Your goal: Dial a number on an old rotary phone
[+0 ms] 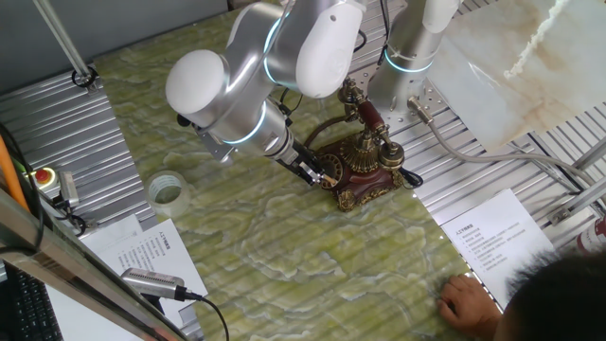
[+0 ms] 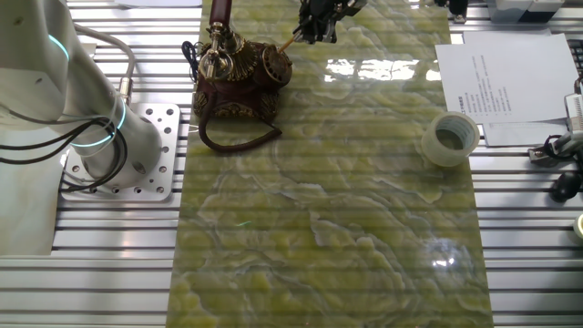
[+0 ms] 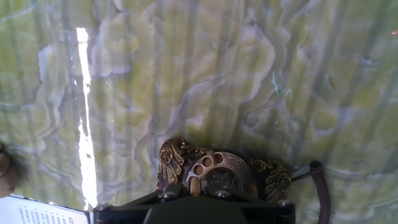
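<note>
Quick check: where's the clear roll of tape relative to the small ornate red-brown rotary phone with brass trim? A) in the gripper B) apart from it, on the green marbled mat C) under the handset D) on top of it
B: the clear roll of tape sits alone on the green marbled mat, well apart from the small ornate red-brown rotary phone, where the gripper works at the dial.

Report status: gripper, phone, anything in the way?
Gripper at the rotary phone's dial, tip on the finger holes; jaws closed on a thin stick. Handset cradled. Tape roll well clear, nothing blocking.
</note>
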Controlling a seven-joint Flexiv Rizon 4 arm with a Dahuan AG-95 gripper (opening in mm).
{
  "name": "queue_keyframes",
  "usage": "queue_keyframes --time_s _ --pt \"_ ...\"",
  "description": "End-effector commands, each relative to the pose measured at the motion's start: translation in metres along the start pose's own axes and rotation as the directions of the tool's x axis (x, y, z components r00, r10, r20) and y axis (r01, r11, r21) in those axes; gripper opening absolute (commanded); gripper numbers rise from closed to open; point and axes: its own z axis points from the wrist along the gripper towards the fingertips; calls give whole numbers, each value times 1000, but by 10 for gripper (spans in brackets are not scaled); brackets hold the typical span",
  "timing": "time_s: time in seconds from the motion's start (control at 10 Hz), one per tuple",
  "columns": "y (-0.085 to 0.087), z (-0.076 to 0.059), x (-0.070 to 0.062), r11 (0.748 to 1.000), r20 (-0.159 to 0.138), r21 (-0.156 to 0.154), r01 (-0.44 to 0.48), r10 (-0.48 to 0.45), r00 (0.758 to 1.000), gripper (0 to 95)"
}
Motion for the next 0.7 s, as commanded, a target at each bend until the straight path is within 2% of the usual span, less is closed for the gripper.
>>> queue_keyframes --time_s 0.1,0.7 --pt "0 1 0 1000 0 2 -1 1 1000 0" --pt "0 1 -5 1000 -1 10 -4 4 1000 0"
